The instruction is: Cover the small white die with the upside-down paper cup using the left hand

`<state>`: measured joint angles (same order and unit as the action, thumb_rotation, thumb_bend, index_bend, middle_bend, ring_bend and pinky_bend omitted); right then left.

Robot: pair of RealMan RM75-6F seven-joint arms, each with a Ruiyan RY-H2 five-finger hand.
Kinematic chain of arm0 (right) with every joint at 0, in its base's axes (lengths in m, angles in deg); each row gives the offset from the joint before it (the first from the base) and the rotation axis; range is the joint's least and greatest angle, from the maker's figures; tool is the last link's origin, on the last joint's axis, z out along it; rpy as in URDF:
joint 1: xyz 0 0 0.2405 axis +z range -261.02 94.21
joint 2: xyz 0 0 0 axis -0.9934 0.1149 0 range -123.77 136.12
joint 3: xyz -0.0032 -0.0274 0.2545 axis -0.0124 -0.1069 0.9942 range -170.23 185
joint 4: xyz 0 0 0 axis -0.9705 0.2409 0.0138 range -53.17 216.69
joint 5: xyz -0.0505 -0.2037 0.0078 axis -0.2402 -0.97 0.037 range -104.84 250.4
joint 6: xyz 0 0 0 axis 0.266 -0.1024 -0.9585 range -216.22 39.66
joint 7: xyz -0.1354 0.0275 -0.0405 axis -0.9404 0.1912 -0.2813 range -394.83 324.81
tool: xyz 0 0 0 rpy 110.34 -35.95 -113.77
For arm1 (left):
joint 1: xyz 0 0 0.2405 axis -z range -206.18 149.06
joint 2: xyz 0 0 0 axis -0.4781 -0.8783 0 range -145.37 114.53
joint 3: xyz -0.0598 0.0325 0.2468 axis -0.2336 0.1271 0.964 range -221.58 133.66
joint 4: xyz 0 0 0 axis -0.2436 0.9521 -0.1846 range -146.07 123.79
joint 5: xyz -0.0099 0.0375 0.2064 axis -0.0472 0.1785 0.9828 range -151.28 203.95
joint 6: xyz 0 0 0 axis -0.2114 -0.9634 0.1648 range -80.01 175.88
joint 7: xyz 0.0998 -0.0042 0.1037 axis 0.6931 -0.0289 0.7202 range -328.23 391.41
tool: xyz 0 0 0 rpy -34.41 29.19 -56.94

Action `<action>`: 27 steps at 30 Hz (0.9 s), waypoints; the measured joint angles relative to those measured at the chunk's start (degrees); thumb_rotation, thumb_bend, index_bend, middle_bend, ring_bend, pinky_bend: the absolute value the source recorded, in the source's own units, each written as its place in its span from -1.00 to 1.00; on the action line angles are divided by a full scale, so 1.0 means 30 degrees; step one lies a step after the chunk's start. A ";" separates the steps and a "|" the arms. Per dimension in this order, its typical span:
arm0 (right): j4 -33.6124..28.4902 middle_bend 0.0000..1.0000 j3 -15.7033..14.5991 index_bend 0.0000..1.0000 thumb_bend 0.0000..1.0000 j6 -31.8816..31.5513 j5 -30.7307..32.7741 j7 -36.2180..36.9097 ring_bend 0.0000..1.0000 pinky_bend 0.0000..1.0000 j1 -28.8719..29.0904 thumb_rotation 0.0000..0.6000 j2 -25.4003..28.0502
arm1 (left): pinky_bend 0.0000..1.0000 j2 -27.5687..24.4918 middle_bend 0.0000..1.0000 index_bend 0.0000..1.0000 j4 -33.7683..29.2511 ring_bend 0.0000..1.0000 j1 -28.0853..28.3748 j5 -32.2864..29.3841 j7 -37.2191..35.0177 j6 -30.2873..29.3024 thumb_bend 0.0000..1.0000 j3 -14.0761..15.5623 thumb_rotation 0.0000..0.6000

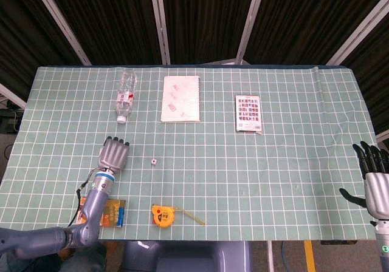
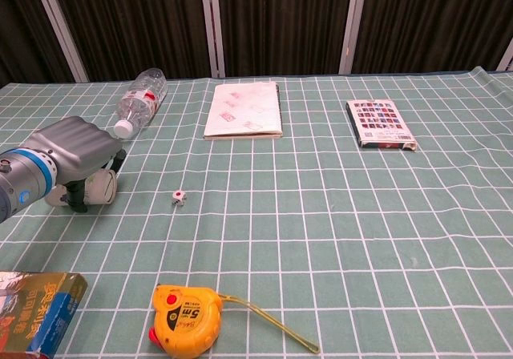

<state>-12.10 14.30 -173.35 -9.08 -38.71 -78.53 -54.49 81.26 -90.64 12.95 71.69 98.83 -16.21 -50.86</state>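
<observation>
The small white die lies on the green grid mat. To its left the paper cup lies on its side, base toward the die, mostly hidden under my left hand. That hand's fingers curl over the top of the cup and its thumb presses the near side, so it grips the cup. The head view hides the cup under the hand. My right hand hovers off the table's right edge, fingers spread and empty.
A water bottle lies behind the left hand. A notebook and a card box lie at the back. A yellow tape measure and an orange-blue box sit at the front edge.
</observation>
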 measured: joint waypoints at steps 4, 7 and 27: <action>-0.0008 -1.00 -0.0016 -1.00 -1.00 0.0012 -0.0008 -0.0003 -1.00 -1.00 0.0004 1.00 0.0000 | -0.04 -0.0125 -0.09 -0.04 -0.0132 -0.16 -0.0006 -0.0142 -0.0352 -0.0061 -0.97 -0.0080 1.00; -0.0013 -1.00 -0.0024 -1.00 -1.00 0.0028 -0.0005 -0.0011 -1.00 -1.00 0.0008 1.00 -0.0006 | -0.05 -0.0358 -0.09 -0.05 -0.0380 -0.17 -0.0055 -0.0276 -0.0906 -0.0035 -0.98 -0.0282 1.00; -0.0127 -1.00 -0.0100 -1.00 -1.00 0.0182 -0.0005 -0.0271 -1.00 -1.00 0.0093 1.00 -0.0066 | -0.09 -0.1645 -0.12 -0.07 -0.0416 -0.19 -0.2003 0.5953 -2.6637 0.1179 -0.98 -0.2957 1.00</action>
<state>-12.48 14.00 -172.81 -9.10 -39.52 -78.25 -54.68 76.32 -91.89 6.94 89.55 18.92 -12.68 -59.73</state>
